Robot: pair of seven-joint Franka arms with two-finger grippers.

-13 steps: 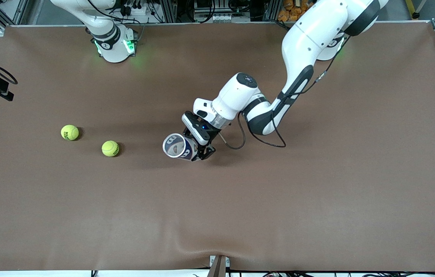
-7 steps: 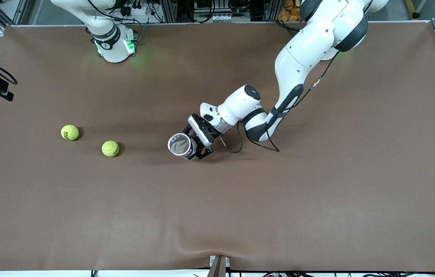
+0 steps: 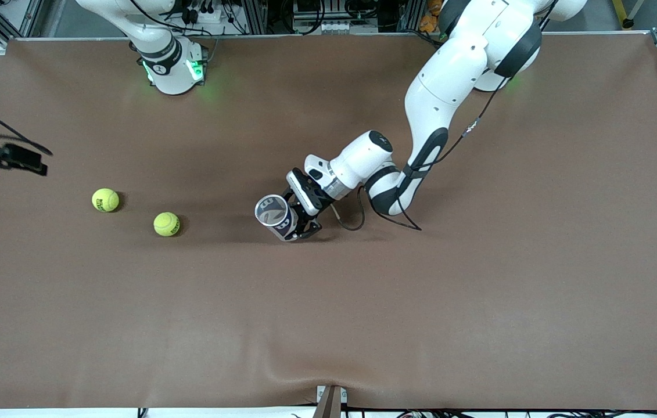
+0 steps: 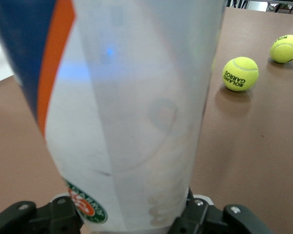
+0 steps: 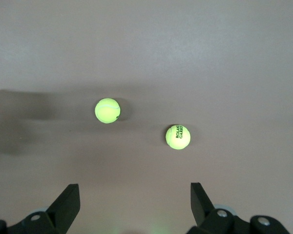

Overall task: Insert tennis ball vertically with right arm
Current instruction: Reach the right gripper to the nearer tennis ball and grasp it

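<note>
1. Nearest the front camera you have the bare brown table mat [image 3: 363,325], with a slight wrinkle at its near edge.

2. Around the middle of the table, your left gripper [image 3: 303,223] is clamped on the clear plastic tennis-ball tube [image 3: 274,215] with its blue, orange and white label. The fingers pinch the tube low on its body, near the base. From the front camera the tube's open rim faces up and leans a little toward the right arm's end of the table. In the left wrist view the tube [image 4: 132,112] fills most of the frame, with the black fingers [image 4: 39,217] on either side of its lower part.

3. At about the same depth, toward the right arm's end, you will find a yellow-green felt tennis ball [image 3: 166,224] lying on the mat, well apart from the tube.

4. A second yellow-green tennis ball [image 3: 106,200] lies slightly farther from the camera and closer still to the right arm's end. The two balls are near each other but not touching.

5. Your right gripper [image 5: 134,202] hangs in the air over that end of the table, fingers spread wide and holding nothing. Its wrist view looks straight down on both balls.

6. Farthest off, the white base of the right arm [image 3: 171,69] shows a green light.
</note>
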